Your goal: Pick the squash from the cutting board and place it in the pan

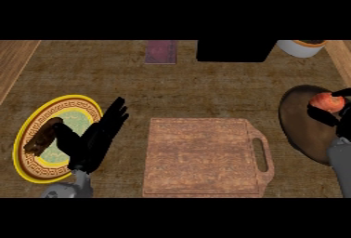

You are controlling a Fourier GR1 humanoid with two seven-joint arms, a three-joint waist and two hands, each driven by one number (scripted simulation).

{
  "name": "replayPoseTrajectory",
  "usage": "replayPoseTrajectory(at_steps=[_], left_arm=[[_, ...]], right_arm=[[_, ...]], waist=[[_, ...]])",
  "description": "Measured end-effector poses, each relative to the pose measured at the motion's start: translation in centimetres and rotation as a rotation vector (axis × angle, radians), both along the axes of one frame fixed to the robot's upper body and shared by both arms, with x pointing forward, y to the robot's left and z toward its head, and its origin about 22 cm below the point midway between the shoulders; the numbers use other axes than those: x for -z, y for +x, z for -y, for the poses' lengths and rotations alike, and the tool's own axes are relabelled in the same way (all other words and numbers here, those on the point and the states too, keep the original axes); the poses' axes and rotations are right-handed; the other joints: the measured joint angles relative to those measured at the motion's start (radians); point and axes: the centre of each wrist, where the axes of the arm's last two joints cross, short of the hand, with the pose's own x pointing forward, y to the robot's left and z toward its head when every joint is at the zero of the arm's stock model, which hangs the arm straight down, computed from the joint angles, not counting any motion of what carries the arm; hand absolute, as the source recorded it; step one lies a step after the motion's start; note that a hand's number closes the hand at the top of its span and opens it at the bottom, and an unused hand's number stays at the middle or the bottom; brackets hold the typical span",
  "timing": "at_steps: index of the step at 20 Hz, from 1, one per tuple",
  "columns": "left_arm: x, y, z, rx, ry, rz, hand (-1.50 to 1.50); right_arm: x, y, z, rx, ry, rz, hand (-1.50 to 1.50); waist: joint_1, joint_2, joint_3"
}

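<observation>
The orange-red squash (pixel 328 100) hangs over the dark brown pan (pixel 298 122) at the right edge of the head view. My right hand (pixel 323 115) is curled round it, with black fingers showing above and below the squash; whether it touches the pan's bottom I cannot tell. The wooden cutting board (pixel 202 158) lies in the middle with its handle towards the pan and nothing on it. At the left, my left hand (pixel 97 138) rests open with straight fingers pointing away, beside the board.
A yellow-rimmed plate (pixel 26 139) with a brown piece of food (pixel 42 135) lies partly under my left hand. Along the far edge stand a dull purple flat item (pixel 161 51), a black box (pixel 233 51) and a white pot (pixel 302 48).
</observation>
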Motion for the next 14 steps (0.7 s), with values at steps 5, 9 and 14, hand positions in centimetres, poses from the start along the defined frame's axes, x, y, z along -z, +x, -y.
replayPoseTrajectory(at_steps=[5, 9, 14], left_arm=[[-0.5, 0.4, 0.1, 0.005, -0.008, 0.005, 0.00], [-0.5, 0.4, 0.6, 0.025, -0.004, 0.011, 0.00], [-0.6, 0.5, 0.8, 0.024, -0.010, 0.013, 0.00]], right_arm=[[0.6, 0.6, 3.5, 0.032, 0.024, -0.030, -1.50], [1.8, 0.1, 5.1, 0.064, 0.079, -0.217, -1.50], [2.0, 0.2, 6.1, 0.019, 0.162, -0.254, -1.50]], waist=[[0.007, 0.003, 0.000], [0.023, 0.009, 0.000], [0.025, 0.010, 0.002]])
